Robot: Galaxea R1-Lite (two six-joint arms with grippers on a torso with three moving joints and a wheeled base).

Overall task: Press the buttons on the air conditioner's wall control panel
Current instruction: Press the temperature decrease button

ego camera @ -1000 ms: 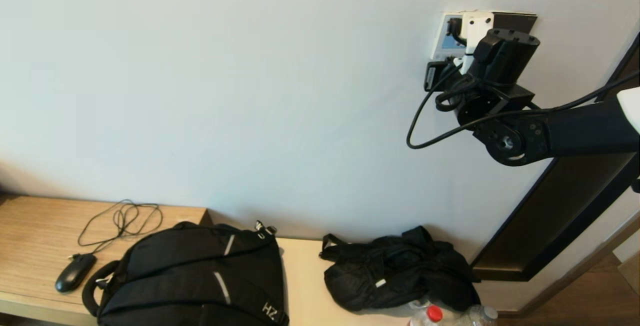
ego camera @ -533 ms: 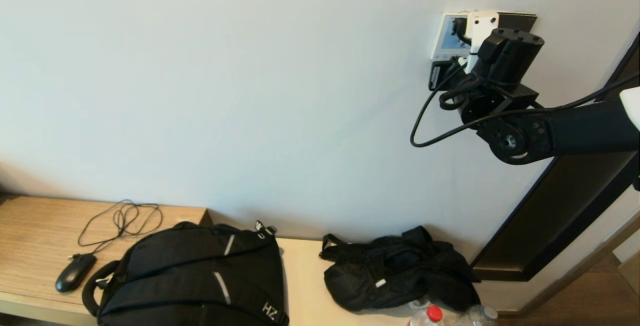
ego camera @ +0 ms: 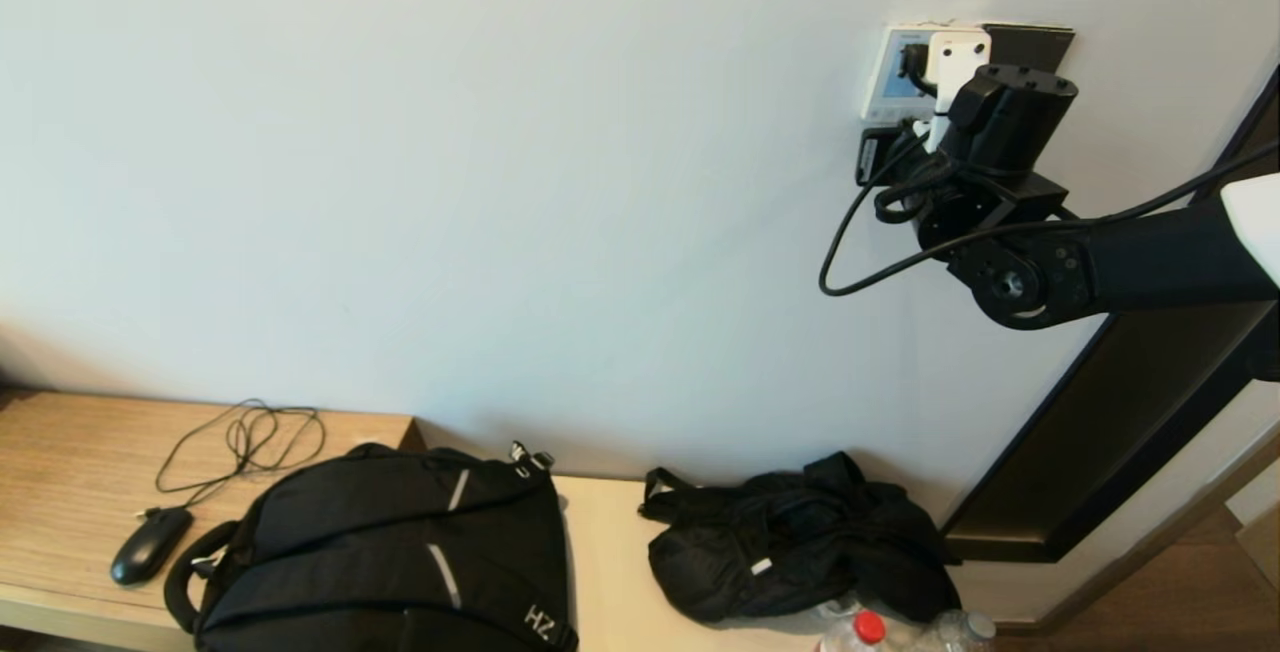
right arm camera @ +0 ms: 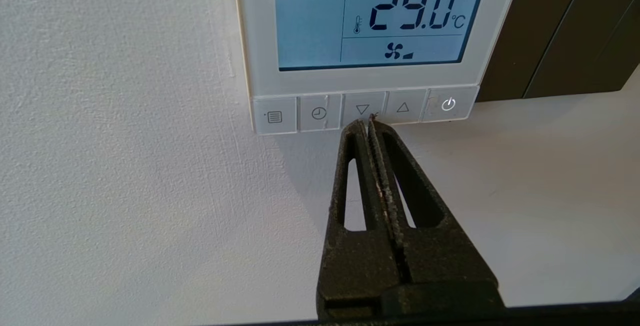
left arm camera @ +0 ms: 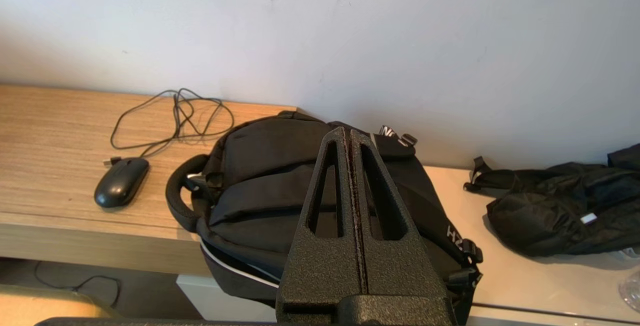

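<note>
The white wall control panel [right arm camera: 370, 78] has a pale blue screen [right arm camera: 310, 16] reading 29.0 °C and a row of pale buttons [right arm camera: 319, 114] along its bottom edge. In the head view the panel [ego camera: 888, 72] sits high on the wall, partly hidden by my right wrist. My right gripper [right arm camera: 367, 122] is shut, and its tips sit at the lower edge of the down-arrow button [right arm camera: 362, 109]. I cannot tell if they touch it. My left gripper [left arm camera: 348, 133] is shut and empty above a black backpack [left arm camera: 280, 201].
A dark brown plate [right arm camera: 560, 31] adjoins the panel. Below on the wooden desk [ego camera: 70, 462] and the cream surface beside it lie the backpack [ego camera: 390, 552], a black mouse [ego camera: 150, 544] with cable, a black bag [ego camera: 800, 542] and bottles [ego camera: 865, 629]. A dark frame [ego camera: 1120, 432] runs along the wall at right.
My right wrist shifted a little right and down half a second ago, then back left and slightly down now, staying in front of the panel. Nothing else moved.
</note>
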